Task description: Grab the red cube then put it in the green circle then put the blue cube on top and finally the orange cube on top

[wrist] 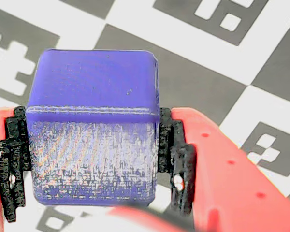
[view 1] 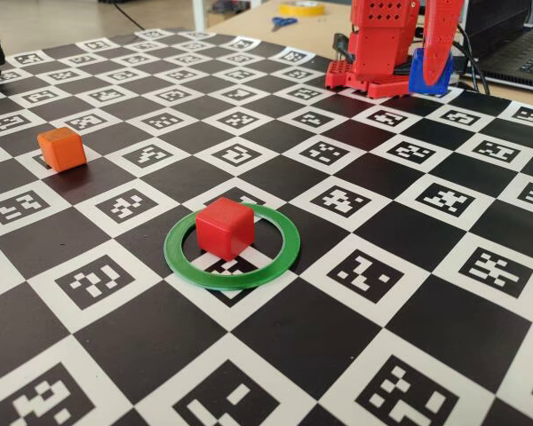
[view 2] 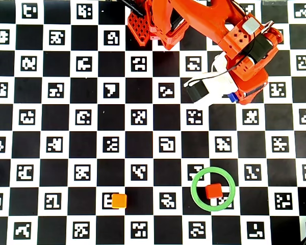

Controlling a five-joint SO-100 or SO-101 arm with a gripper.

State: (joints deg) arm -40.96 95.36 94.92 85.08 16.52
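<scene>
Between the hand's (wrist: 93, 159) pads, the blue cube (wrist: 93, 130)

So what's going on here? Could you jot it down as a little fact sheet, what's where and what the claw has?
surface: checkerboard mat printed with coded markers
red cube: sits inside the green circle
orange cube: alone on the mat, apart from the ring
blue cube: clamped between the gripper pads in the wrist view
arm: in the overhead view, far from the ring
stack so far: red cube only
</scene>
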